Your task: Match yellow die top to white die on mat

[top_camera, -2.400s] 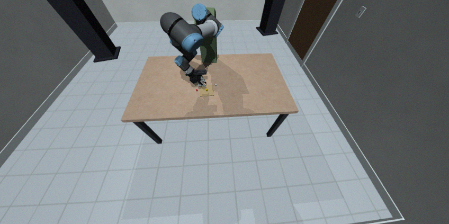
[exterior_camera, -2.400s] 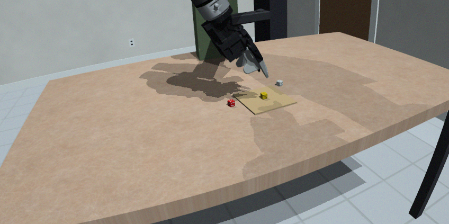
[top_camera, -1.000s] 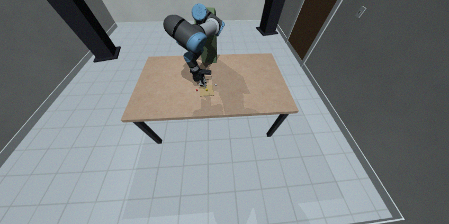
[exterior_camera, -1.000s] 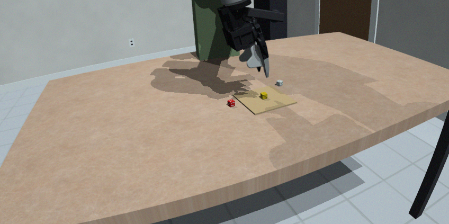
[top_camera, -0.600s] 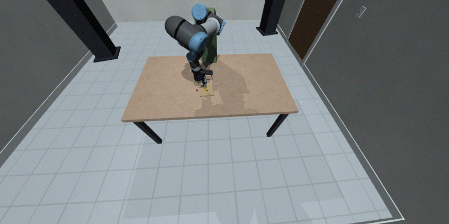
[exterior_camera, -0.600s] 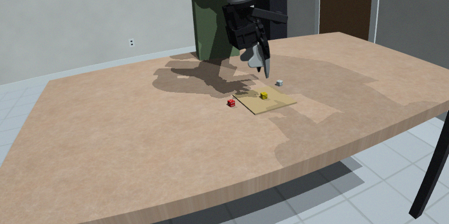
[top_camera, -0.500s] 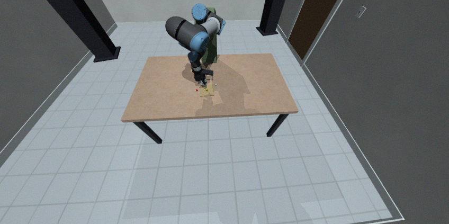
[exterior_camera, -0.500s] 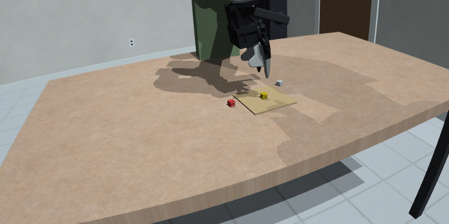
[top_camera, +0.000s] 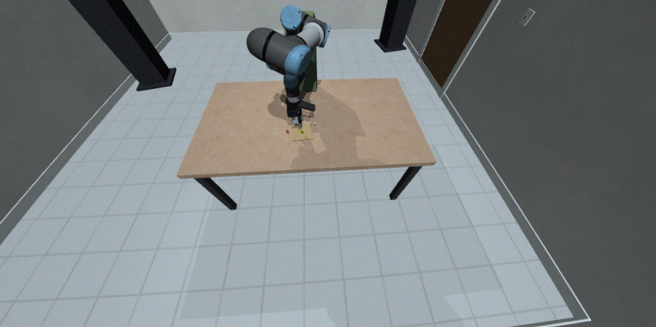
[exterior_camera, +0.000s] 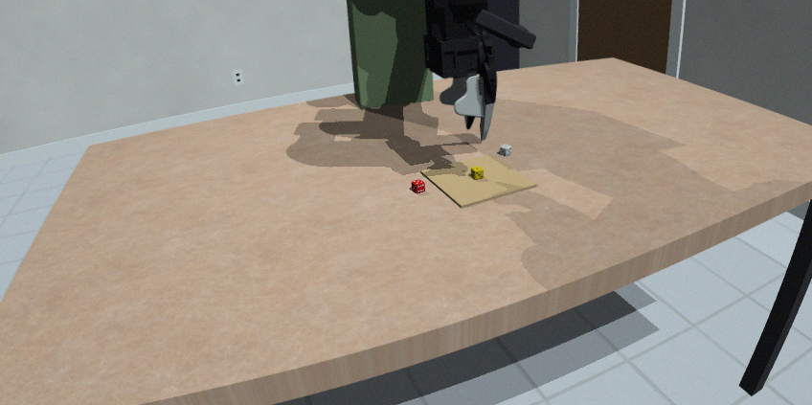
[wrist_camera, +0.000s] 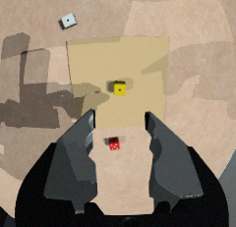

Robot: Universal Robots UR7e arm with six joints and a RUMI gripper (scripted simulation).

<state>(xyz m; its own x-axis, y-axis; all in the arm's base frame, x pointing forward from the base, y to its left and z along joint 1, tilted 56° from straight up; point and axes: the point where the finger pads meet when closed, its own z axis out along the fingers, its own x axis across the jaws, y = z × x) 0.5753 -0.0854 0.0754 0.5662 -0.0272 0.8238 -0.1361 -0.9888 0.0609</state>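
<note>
The yellow die [wrist_camera: 119, 88] sits flat on the mat [wrist_camera: 143, 65], well inside its edges, with a single dot on top in the wrist view. The white die [wrist_camera: 68, 21] lies on the tabletop [exterior_camera: 228, 264] just off a mat corner and also shows one dot on top. The red die [wrist_camera: 113, 143] rests on the tabletop just beside the opposite mat edge.

The gripper [exterior_camera: 478, 128] hangs above the tabletop near the mat, pointing straight down, its fingers partly spread with nothing between them; in the wrist view only the red die, far below, shows through the gap.

Judging from this, the turning and placing appear done: both dice seem to match and the yellow one is fully on the mat. The step in hand looks like a check or a retreat. The next move calls for lifting away cleanly, without coming down on the red or white die, so that no top face changes.
</note>
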